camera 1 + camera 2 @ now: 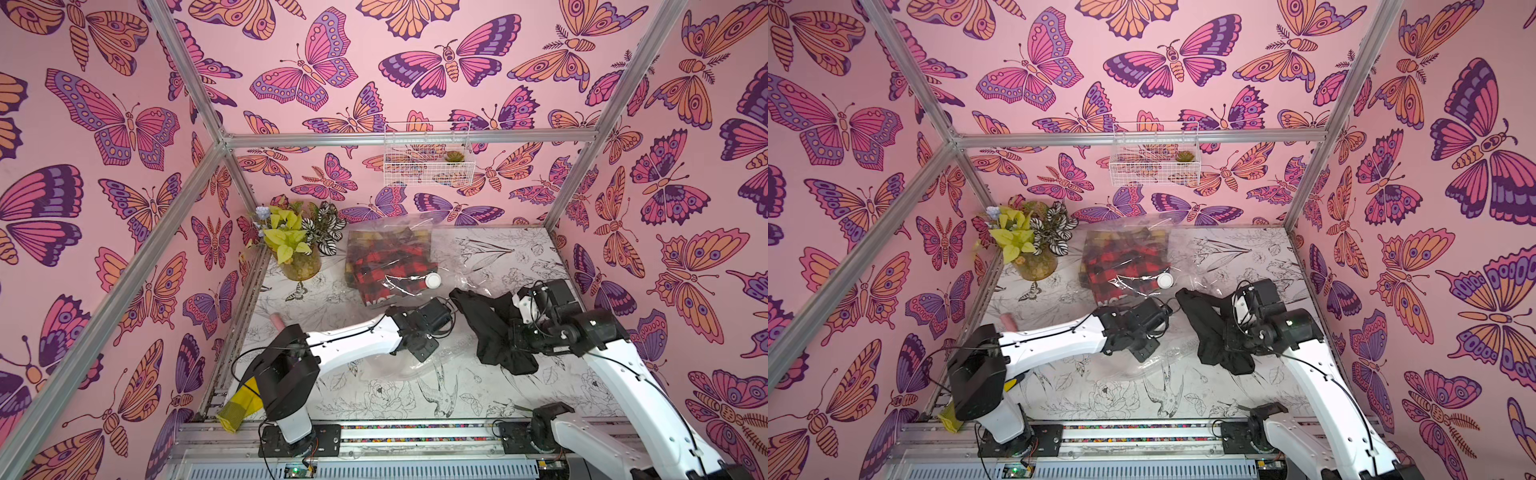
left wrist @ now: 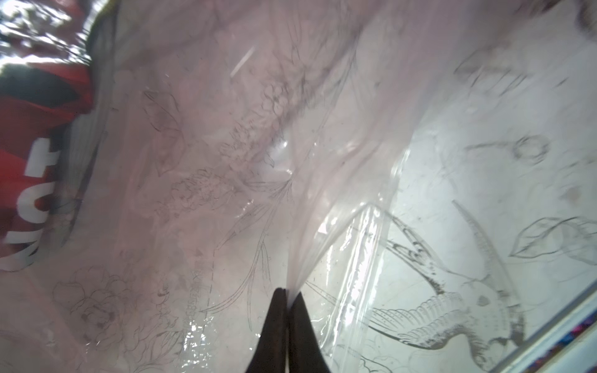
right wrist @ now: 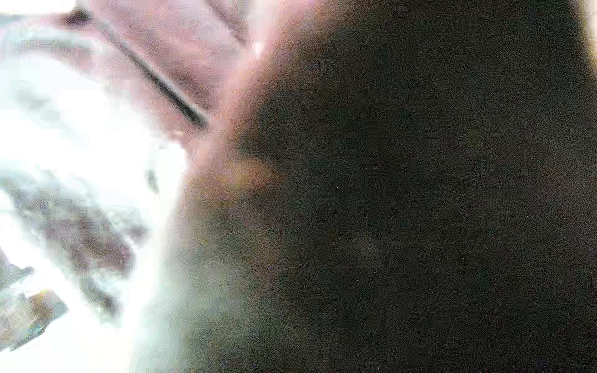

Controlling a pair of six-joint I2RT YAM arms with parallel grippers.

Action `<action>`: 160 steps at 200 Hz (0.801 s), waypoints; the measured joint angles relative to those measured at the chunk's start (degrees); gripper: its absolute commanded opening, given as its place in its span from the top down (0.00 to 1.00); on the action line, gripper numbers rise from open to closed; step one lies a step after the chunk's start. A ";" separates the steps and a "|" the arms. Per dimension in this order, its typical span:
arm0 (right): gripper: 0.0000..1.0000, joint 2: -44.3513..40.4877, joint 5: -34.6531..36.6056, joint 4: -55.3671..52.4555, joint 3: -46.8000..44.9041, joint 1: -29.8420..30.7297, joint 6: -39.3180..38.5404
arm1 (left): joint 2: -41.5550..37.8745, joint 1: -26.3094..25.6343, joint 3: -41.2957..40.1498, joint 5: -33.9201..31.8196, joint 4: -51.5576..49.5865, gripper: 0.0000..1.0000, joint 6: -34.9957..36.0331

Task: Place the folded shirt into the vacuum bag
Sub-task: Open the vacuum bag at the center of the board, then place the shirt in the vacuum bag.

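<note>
The vacuum bag is clear crinkly plastic lying from the table's middle to the back, with its round white valve on top. Both top views show it. My left gripper is shut on a pinched fold of the bag's film, which pulls up taut from the fingertips. The shirt is black and bunched, and it hangs above the table right of the bag, seen also in a top view. My right gripper is buried in it and holds it. Black cloth fills the right wrist view and hides the jaws.
Red plaid clothes lie inside the bag at the back. A potted plant stands at the back left. A white wire basket hangs on the rear wall. A yellow cloth lies by the left arm's base.
</note>
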 measured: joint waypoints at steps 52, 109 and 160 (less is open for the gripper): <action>1.00 -10.23 -7.96 7.43 -5.88 16.72 4.72 | -6.12 5.99 -2.43 7.98 5.86 1.00 -8.17; 1.00 1.05 -1.42 18.29 -2.82 37.88 3.02 | -8.41 7.50 -4.07 12.09 7.89 1.00 -11.93; 1.00 11.10 9.73 20.35 -7.15 37.64 -1.57 | -13.64 8.15 -4.17 13.27 8.98 1.00 -12.20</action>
